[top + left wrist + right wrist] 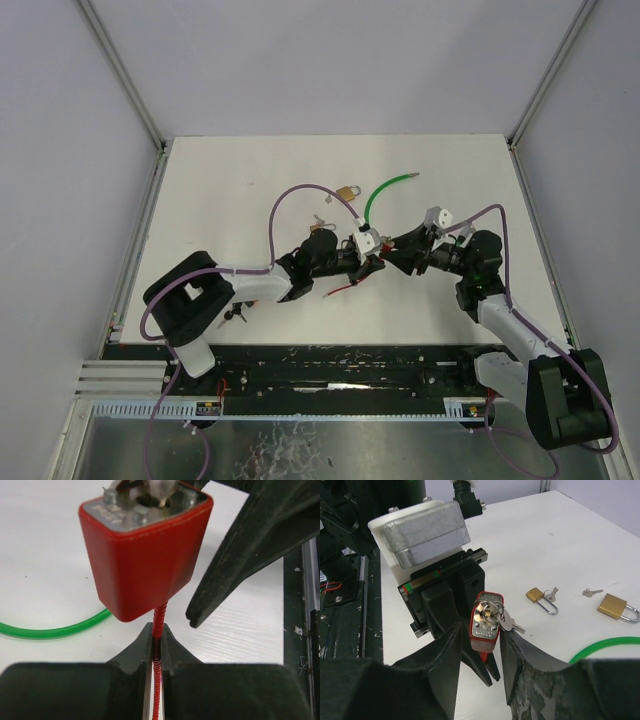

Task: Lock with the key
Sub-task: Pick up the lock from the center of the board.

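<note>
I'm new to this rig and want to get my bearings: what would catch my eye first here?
A red padlock with keys in its keyhole is held up over the middle of the table, its red cable pinched in the shut left gripper. The open right gripper flanks the lock body without clamping it. Beyond them on the table lie two brass padlocks and a green cable.

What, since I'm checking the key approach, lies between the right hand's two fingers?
The red padlock, its keys hanging from the keyhole, sits between the fingers of the right hand; the right wrist view shows it.
</note>
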{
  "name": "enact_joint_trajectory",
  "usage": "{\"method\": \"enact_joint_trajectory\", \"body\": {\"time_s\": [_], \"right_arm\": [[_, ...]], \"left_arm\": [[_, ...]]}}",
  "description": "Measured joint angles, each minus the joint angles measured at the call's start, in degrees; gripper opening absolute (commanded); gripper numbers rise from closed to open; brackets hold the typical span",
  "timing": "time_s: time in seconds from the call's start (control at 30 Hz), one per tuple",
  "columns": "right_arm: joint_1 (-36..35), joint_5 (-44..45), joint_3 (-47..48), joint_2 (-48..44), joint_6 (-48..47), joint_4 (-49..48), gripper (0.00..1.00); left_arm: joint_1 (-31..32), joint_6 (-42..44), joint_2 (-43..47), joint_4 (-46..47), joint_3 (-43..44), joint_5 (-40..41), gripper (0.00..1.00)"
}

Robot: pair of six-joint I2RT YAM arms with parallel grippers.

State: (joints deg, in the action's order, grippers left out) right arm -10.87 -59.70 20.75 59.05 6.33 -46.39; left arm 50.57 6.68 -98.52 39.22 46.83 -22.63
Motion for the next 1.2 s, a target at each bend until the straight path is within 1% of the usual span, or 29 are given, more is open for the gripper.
{"method": "enact_joint_trajectory", "body": {"time_s": [0.1, 0.13, 0.3, 0.4, 0.47, 0.5, 0.57, 0.63, 0.8, 0.9, 1.0, 1.13, 1.2], "right_arm": [[-0.04, 0.76, 0.00, 0.04, 1.33, -1.18, 0.43], [-0.04, 0.87, 0.00, 0.13, 1.75, -1.46, 0.40], [-0.02, 1.88, 0.04, 1.33, 2.49, -2.21, 0.20], [0.31, 1.77, 0.07, 1.44, 1.79, -1.77, 0.09], [0.57, 1.60, 0.07, 1.27, 1.07, -1.16, 0.04], [0.70, 1.51, 0.07, 1.07, 0.81, -0.61, 0.02], [1.09, 0.92, 0.07, 0.68, 0.28, 0.22, 0.00], [1.49, 0.15, 0.07, 0.33, -0.04, 0.98, 0.00], [2.84, -2.12, 0.07, 0.31, -0.68, 4.17, 0.00], [3.39, -3.72, 0.07, 0.31, -0.74, 5.44, 0.00], [4.31, -5.11, 0.31, 0.33, -0.79, 6.99, 0.00], [5.64, -6.95, 1.49, 0.31, -1.20, 9.11, 0.00], [6.40, -7.93, 2.43, 0.22, -1.99, 11.06, 0.00]], "left_arm": [[0.00, -0.07, -0.26, -0.20, 0.35, 0.37, 0.01], [0.00, -0.09, -0.26, -0.22, 0.39, 0.61, 0.01], [0.00, -0.33, -0.26, -0.39, 0.70, 1.05, 0.01], [0.00, -0.48, -0.31, -0.72, 0.70, 1.05, 0.01], [0.00, -0.52, -0.31, -0.98, 0.72, 1.07, 0.01], [0.00, -0.59, -0.31, -1.14, 0.72, 1.07, 0.02], [0.00, -0.66, -0.31, -1.27, 0.72, 1.07, 0.11], [0.00, -0.70, -0.31, -1.31, 0.72, 1.07, 0.18], [0.00, -1.49, -0.28, -0.15, 0.66, 1.20, 0.50], [0.00, -2.14, 0.35, 1.44, -0.42, 2.10, 0.65], [0.00, -2.62, 2.34, 4.02, -3.37, 3.65, 0.74], [-0.39, -3.10, 7.04, 9.20, -9.55, 7.50, 0.80], [-0.57, -3.43, 9.92, 10.99, -12.20, 9.73, 0.81]]}}
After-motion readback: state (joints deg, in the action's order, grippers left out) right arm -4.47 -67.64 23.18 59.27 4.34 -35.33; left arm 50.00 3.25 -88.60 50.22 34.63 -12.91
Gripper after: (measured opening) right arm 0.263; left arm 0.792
